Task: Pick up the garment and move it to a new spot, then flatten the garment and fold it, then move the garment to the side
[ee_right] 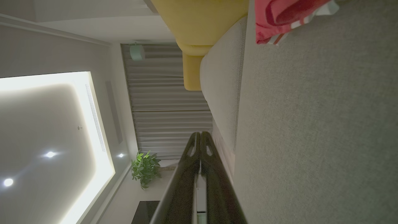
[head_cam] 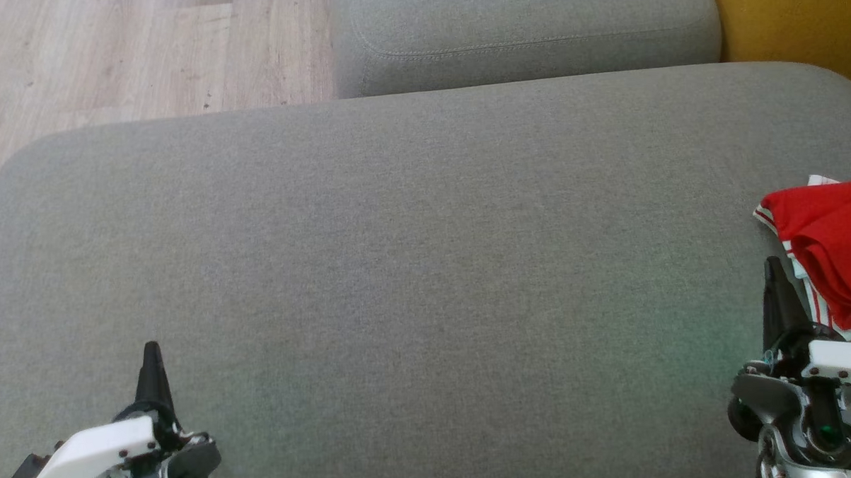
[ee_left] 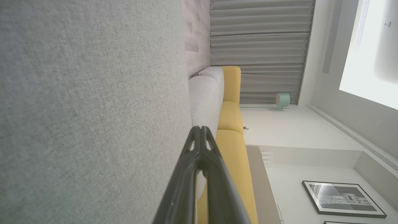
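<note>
Garment [head_cam: 836, 246] (red, crumpled) at rt edge of cushion [head_cam: 426, 267], L tool [head_cam: 151, 351] closed, R tool [head_cam: 773, 269] closed

A broad grey cushion [head_cam: 426, 267] with rounded corners takes up most of the space, its woven cover smooth and flat. At its far right side lies a red garment [head_cam: 833, 246], bunched into a loose heap with white stripes showing along its folds, and part of it runs out of sight. A second grey cushion [head_cam: 524, 30] sits just behind the first, and pale wooden floor [head_cam: 108, 59] shows beyond the left corner.
</note>
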`<state>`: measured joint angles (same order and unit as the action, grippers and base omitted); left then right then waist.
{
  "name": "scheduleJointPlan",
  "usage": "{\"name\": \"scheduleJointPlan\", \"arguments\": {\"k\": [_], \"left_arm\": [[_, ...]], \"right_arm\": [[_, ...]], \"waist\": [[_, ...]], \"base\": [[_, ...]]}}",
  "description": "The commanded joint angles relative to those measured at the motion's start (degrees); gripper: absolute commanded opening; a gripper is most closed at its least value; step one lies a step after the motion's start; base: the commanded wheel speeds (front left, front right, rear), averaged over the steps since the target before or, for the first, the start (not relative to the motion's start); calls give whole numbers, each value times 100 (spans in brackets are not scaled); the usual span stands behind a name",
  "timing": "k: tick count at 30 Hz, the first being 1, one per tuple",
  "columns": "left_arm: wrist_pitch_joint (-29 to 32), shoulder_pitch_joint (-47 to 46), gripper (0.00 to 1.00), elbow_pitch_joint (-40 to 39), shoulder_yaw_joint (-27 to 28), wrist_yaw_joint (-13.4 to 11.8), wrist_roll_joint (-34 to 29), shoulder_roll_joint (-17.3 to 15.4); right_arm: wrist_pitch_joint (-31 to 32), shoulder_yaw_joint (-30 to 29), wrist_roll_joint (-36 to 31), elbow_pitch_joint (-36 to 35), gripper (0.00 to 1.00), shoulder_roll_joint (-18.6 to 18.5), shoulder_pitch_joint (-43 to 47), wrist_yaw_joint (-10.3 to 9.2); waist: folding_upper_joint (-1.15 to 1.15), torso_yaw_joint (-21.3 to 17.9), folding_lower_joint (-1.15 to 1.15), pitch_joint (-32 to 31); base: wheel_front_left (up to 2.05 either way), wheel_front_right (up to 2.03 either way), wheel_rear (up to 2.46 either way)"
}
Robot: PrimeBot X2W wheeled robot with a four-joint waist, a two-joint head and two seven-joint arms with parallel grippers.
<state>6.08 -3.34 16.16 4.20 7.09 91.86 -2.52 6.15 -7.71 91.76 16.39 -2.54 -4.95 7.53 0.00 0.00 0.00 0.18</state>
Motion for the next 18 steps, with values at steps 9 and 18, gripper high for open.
{"name": "scheduleJointPlan", "arguments": {"k": [9, 18], "left_arm": [[40, -285, 0, -210, 231, 40, 31, -36], [40, -285, 0, -210, 231, 40, 31, -36]], "right_arm": [[34, 119, 41, -236, 0, -33, -124, -4], [34, 119, 41, -236, 0, -33, -124, -4]], "waist": [[0, 0, 0, 0], [0, 0, 0, 0]], "base": [[0, 0, 0], [0, 0, 0]]}}
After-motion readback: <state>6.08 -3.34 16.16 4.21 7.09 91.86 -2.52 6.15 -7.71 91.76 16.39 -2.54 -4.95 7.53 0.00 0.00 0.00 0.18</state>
